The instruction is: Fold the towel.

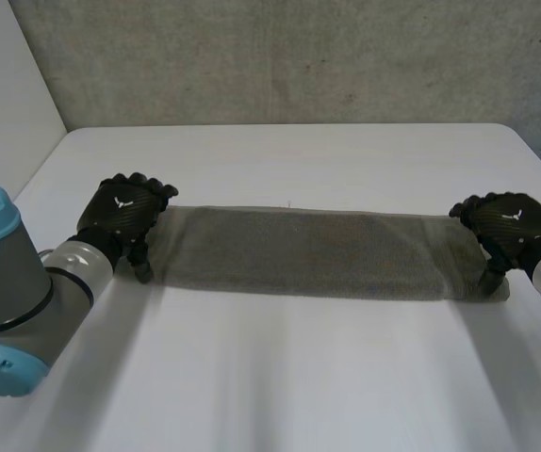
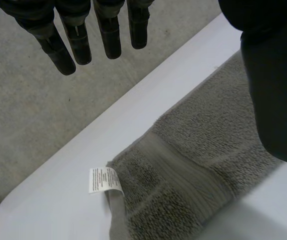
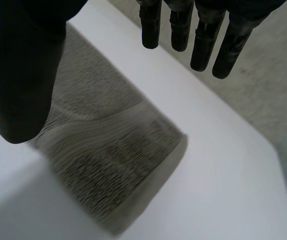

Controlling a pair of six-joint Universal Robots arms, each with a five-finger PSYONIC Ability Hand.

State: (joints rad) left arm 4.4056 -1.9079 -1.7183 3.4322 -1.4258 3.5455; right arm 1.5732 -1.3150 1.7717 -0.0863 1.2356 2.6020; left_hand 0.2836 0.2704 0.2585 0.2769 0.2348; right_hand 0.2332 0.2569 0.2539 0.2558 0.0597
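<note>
White table (image 1: 280, 377) stands before a rough grey wall (image 1: 299, 56), and the grey towel (image 1: 308, 252) lies across its middle as a long folded strip. The left hand (image 1: 124, 215) sits at the strip's left end, back upward, thumb on the near side. Its wrist view shows straight fingers (image 2: 78, 40) held wide of the thumb (image 2: 276, 85), gripping nothing, above the end that carries a white label (image 2: 103, 180). The right hand (image 1: 511, 224) mirrors this at the other end, fingers straight and clear of the cloth.
</note>
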